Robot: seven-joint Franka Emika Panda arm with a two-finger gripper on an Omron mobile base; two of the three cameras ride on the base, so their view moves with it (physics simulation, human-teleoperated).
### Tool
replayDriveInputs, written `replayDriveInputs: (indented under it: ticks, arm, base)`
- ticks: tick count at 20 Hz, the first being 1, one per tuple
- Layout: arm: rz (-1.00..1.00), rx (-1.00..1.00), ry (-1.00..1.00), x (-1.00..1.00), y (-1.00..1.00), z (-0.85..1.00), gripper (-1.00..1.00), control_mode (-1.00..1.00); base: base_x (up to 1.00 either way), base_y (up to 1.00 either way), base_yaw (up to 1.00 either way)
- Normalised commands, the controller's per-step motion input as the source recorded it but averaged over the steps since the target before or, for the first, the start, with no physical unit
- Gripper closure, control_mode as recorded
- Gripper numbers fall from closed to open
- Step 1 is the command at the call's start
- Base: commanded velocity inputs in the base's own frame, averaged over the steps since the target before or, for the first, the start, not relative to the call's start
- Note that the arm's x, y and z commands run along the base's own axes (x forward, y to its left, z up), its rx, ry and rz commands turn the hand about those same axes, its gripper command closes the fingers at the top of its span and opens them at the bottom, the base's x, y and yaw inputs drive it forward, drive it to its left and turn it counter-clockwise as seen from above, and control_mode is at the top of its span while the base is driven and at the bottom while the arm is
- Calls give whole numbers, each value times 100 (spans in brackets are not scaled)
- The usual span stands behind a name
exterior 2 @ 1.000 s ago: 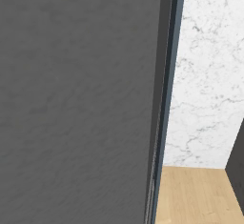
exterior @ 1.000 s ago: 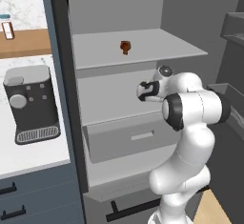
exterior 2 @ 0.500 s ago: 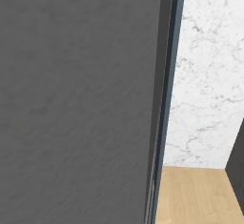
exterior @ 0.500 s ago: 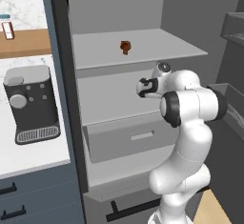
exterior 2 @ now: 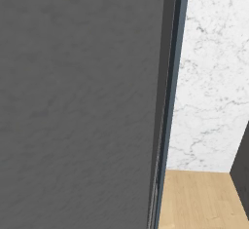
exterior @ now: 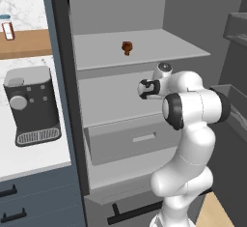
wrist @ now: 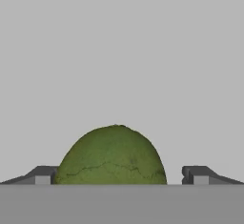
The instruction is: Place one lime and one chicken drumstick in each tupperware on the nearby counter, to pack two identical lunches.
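A green lime point(wrist: 114, 156) lies on the grey shelf right in front of my hand, between the two fingertips point(wrist: 43, 174). My gripper point(wrist: 121, 175) is open, with a gap only on the right side of the lime. In the left base view the gripper point(exterior: 142, 89) reaches into the open fridge at the middle shelf. An orange-brown chicken drumstick point(exterior: 126, 48) sits on the shelf above it. The white counter point(exterior: 34, 158) lies to the left of the fridge. The tupperware is out of view.
A dark coffee machine point(exterior: 31, 105) stands on the counter. Above it, a wooden wall shelf point(exterior: 26, 45) carries a small jar point(exterior: 7, 28). A grey fridge drawer point(exterior: 130, 141) sits below the hand. The dark fridge door point(exterior 2: 78, 101) blocks the right base view.
The hand has shifted only slightly at the middle shelf. The jaws have stayed open and the drumstick has not moved.
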Motion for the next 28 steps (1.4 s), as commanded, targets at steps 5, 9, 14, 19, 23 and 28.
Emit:
replayDriveInputs:
  ticks: [5,9,14,19,23,28]
  arm:
    - [0,0,3,-5,17,-55,100,-100]
    - [0,0,1,-6,8,-47,100,-100]
    - [0,0,1,-92,18,-23,100,-100]
    - [0,0,0,-100,30,-1,100,-100]
    - [0,0,0,-100,20,17,100,-100]
    - [0,2,0,-100,1,56,100,-100]
  base:
    - [0,0,0]
    - [0,0,0]
    - [0,0,0]
    - [0,0,0]
    - [0,0,0]
    - [0,0,0]
